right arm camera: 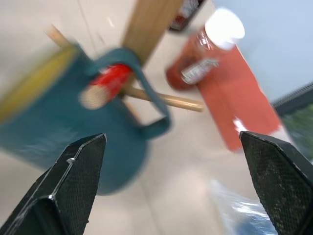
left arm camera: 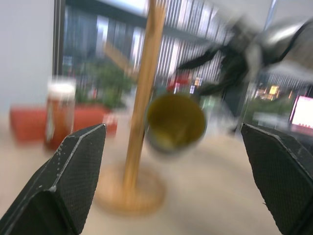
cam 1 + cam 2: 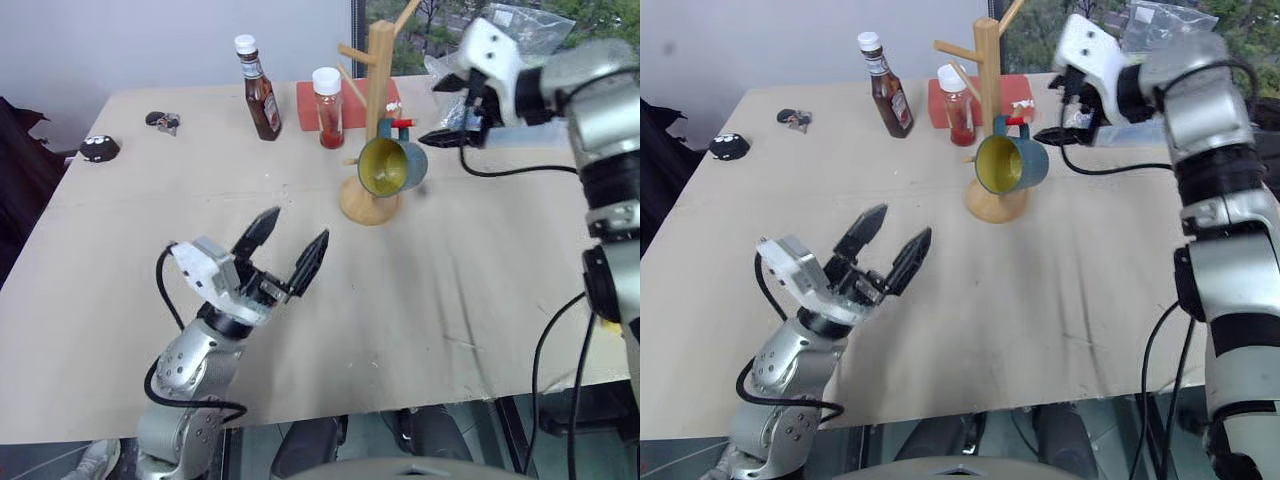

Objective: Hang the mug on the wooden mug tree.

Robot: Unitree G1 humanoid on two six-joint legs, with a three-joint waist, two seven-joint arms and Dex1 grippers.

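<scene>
The dark teal mug (image 3: pixel 392 166) with a yellow inside hangs by its squarish handle (image 1: pixel 149 100) on a red-tipped peg (image 1: pixel 105 84) of the wooden mug tree (image 3: pixel 380 75), its mouth facing me. Just right of the mug, my right gripper (image 3: pixel 433 112) is open and apart from it, with nothing between its fingers. Well above the table's front left, my left gripper (image 3: pixel 300 226) is also open and empty, pointing toward the mug tree (image 2: pixel 143 93) and mug (image 2: pixel 176 121).
A brown sauce bottle (image 3: pixel 260 95), a white-lidded jar (image 3: pixel 328 106) and a red box (image 3: pixel 352 100) stand behind the tree. A small black object (image 3: pixel 99 148) and keys (image 3: pixel 163 122) lie far left. A plastic bag (image 3: pixel 520 25) sits at the back right.
</scene>
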